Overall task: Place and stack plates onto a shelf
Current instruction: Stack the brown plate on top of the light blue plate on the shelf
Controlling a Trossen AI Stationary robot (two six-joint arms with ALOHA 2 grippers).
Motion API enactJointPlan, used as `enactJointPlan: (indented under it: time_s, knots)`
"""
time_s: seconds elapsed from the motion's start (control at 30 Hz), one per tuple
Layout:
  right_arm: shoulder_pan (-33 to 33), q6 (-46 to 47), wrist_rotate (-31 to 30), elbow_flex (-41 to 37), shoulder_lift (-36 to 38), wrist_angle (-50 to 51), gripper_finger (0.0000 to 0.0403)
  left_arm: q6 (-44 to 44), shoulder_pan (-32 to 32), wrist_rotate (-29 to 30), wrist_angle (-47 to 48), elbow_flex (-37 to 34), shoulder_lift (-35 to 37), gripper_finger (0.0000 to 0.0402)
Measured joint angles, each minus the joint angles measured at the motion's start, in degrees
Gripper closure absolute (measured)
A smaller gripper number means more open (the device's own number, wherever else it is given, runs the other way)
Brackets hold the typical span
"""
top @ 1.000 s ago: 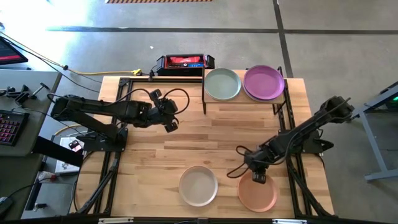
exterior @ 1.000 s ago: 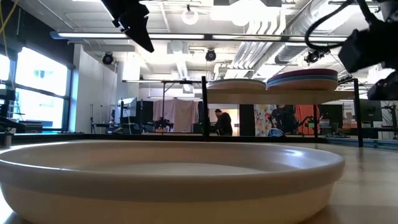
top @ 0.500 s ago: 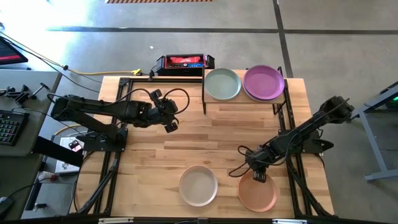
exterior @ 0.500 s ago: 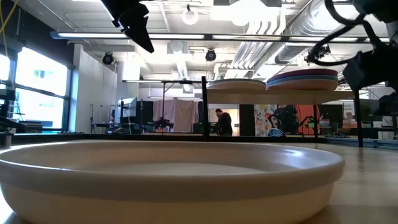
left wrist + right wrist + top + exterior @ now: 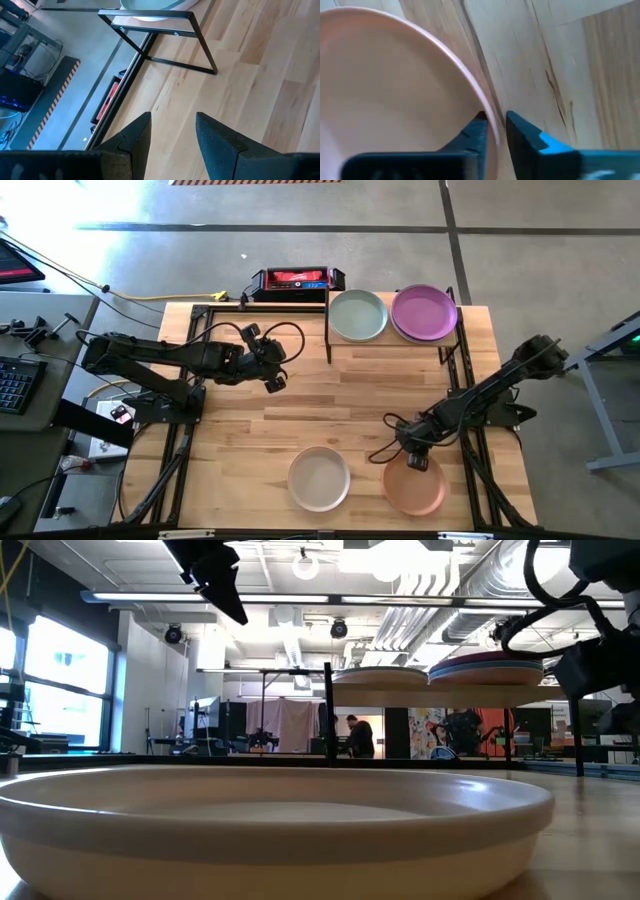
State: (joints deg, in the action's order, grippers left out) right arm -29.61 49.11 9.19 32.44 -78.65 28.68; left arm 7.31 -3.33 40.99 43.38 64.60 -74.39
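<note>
right claw (image 5: 494,134) lower, seemingly astride peach plate (image 5: 395,90)

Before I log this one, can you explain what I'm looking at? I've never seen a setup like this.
Two dark robot arms work at a wooden table. One picture looks straight down, one looks level across the tabletop, and two come from cameras on the arms' wrists.

On the table lie an off-white plate and a peach plate. On the raised shelf at the back sit a pale teal plate and a stack topped by a purple plate.

The right tool straddles the peach plate's rim, one finger on each side, closing on it. The left tool hovers open over bare wood, holding nothing.
</note>
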Motion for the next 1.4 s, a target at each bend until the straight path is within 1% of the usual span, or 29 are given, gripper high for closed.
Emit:
enactJointPlan:
  time_s: [0.07,0.13,0.2,0.4,0.6,0.77,0.87,1.0,1.17,1.4]
  knots:
    - [0.3,-0.1,0.2,0.4,-0.1,0.4,0.0383,0.0,0.1,0.0,0.0,0.0,0.0,0.0259]
    - [0.7,-0.3,0.6,0.8,-0.2,-0.4,0.0396,0.0,0.5,0.0,0.0,0.0,0.0,0.0259]
    - [1.3,0.0,0.9,1.2,-0.2,-0.5,0.0393,0.0,1.0,0.0,-0.1,0.0,0.0,0.0259]
    - [3.6,-0.1,3.0,3.2,-0.2,-0.4,0.0401,0.0,2.3,-1.5,-0.4,0.0,0.0,0.0259]
    - [6.1,-2.6,3.5,5.9,-0.1,0.1,0.0402,0.0,2.6,-1.8,-0.4,0.0,0.0,0.0259]
    - [9.3,-4.5,4.0,8.8,-0.1,4.6,0.0402,0.0,2.6,-1.8,-0.4,0.0,0.0,0.0259]
    - [11.6,-7.5,4.4,11.7,-0.1,7.5,0.0402,0.0,2.6,-1.8,-0.4,0.0,0.0,0.0259]
    - [15.3,-12.4,4.5,16.6,-0.1,13.4,0.0403,0.0,2.6,-1.8,-0.4,0.0,0.0,0.0259]
    - [21.6,-18.8,3.1,23.4,-0.1,20.5,0.0403,0.2,2.6,-1.8,-0.4,0.0,0.0,0.0259]
    - [32.7,-27.9,2.9,32.7,0.0,24.2,0.0403,0.2,2.6,-1.9,-0.4,0.0,0.0,0.0259]
